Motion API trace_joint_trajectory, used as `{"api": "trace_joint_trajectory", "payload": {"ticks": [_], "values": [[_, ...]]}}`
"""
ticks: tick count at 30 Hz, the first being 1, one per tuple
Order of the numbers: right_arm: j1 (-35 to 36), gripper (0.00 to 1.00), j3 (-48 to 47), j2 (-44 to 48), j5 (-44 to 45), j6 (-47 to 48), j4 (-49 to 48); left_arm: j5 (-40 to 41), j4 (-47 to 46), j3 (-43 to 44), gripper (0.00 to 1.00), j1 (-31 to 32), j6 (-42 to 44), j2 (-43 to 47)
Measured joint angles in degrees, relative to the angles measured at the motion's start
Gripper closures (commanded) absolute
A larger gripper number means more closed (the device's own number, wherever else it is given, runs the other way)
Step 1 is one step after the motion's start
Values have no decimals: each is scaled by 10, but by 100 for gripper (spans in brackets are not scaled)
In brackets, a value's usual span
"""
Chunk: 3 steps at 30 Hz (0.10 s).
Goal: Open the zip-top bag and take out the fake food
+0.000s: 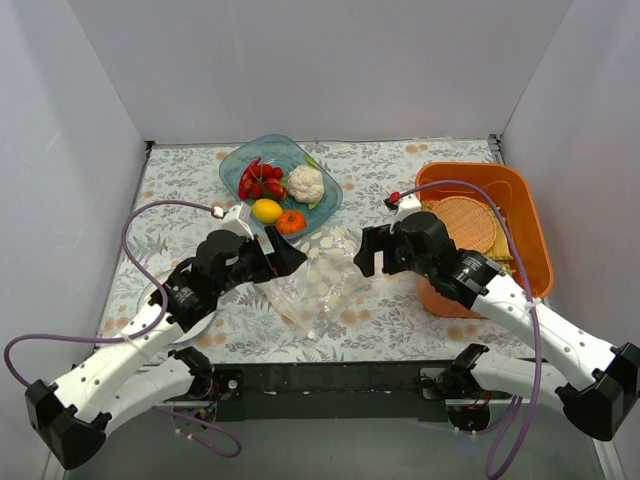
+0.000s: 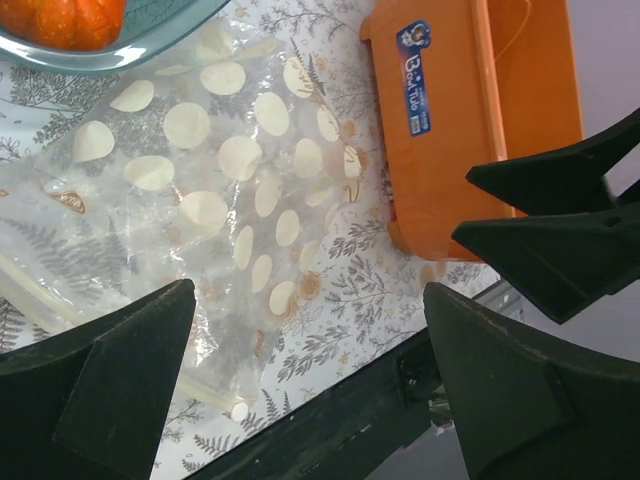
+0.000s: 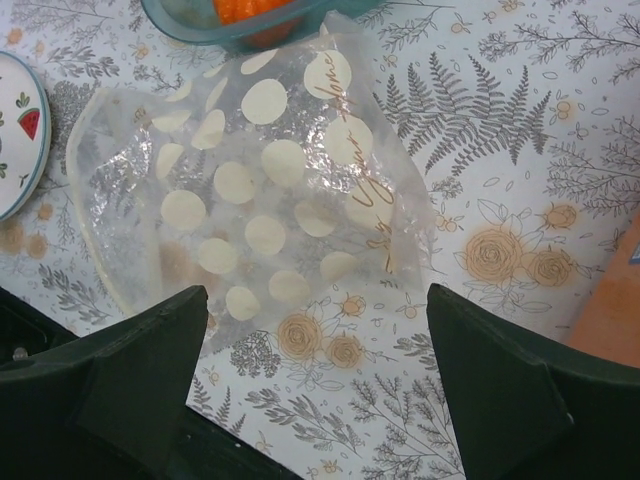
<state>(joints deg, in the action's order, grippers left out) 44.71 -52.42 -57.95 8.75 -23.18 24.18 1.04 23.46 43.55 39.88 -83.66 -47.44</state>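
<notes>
While the crinkly clear, white-dotted zip-top bag lies on the floral worktop between the arms, I find the left gripper and right gripper both spread apart, holding nothing. The toy plastic fake food sits in the teal translucent bowl just beyond the bag.

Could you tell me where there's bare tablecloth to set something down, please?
Free: the far strip between the teal bowl and the orange basket; the far-left corner beside the bowl. Crowded: the middle, where the left gripper and right gripper hover over the zip-top bag.
</notes>
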Motion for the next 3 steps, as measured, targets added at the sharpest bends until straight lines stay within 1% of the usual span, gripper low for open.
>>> {"api": "trace_joint_trajectory", "payload": {"ticks": [3], "values": [[0, 2, 14, 19, 6, -12, 0, 1, -15, 0, 2, 0, 1, 6]]}}
